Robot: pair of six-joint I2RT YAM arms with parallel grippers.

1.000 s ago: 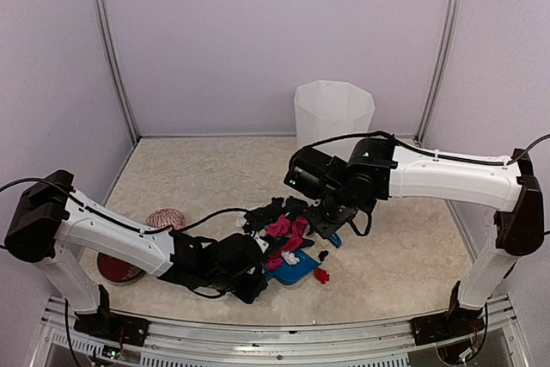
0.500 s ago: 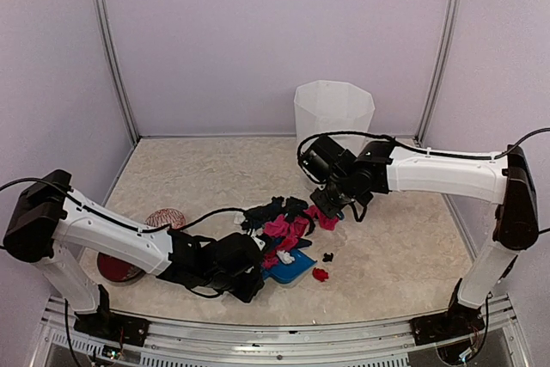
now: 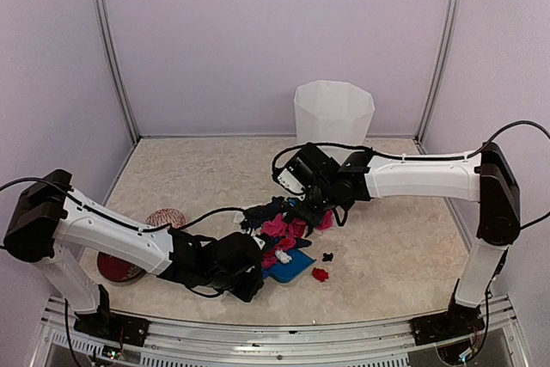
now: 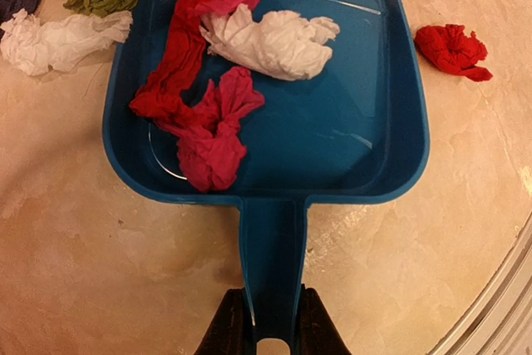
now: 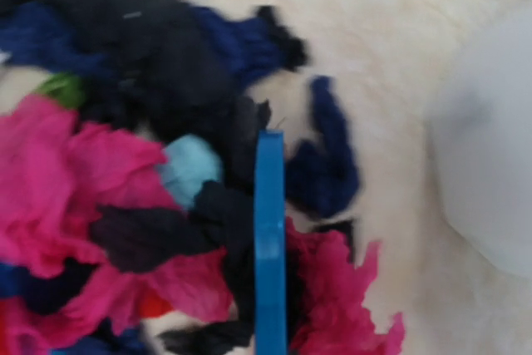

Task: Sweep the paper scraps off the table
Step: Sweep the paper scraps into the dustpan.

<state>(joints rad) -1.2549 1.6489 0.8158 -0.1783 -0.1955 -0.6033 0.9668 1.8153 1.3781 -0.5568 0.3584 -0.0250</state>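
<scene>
We are pinching the dustpan [image 4: 332,139] by its handle in our left tool [image 4: 266,332], the brush [image 5: 269,239] in our right tool [image 3: 316,211]; the paper scraps [image 3: 284,228] are lying partly in the pan, partly on the surface [image 3: 198,174] around it.

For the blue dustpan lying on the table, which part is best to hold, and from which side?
Grip the dustpan by its narrow handle, coming from the end opposite the open mouth. The tray is wide and carries paper scraps; the handle sticks out straight, thin enough for jaws, as the left gripper shows.
</scene>
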